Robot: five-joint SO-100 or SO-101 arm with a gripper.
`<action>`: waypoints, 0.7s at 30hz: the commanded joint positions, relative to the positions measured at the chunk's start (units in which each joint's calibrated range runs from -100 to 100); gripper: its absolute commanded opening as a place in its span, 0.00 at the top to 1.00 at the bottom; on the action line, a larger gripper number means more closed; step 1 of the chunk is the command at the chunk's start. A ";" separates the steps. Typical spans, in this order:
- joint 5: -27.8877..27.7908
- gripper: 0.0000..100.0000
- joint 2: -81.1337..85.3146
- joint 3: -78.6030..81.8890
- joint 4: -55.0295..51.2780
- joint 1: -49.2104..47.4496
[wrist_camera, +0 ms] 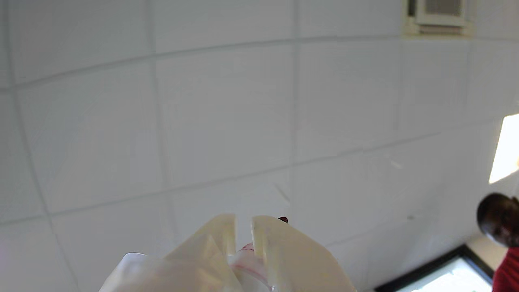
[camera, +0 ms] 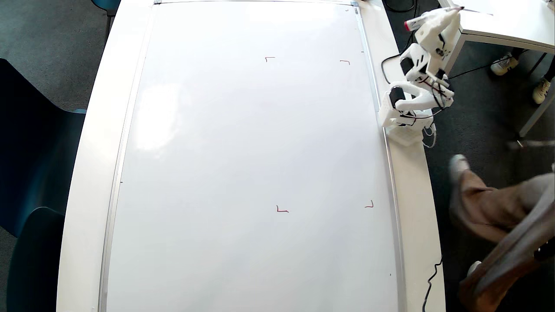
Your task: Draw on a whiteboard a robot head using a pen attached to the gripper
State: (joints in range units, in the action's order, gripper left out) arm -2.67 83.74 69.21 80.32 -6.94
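Gripper (camera: 427, 21), white printed plastic, clenched around our slim white red-capped pen (camera: 414, 24), hangs off the surface's right edge overhead, so we're well apart from the blank glossy white whiteboard (camera: 243, 143) lying leftward.

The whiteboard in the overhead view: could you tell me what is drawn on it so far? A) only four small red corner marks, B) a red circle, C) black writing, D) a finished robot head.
A: the whiteboard shows just four small red corner marks and no outline, while the pen on the gripper is off the board's right edge.
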 commanded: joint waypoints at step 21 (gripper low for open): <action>-0.23 0.99 -56.78 -82.51 -52.00 4.10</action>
State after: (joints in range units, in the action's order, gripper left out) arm -2.67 33.59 -1.69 34.29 -3.39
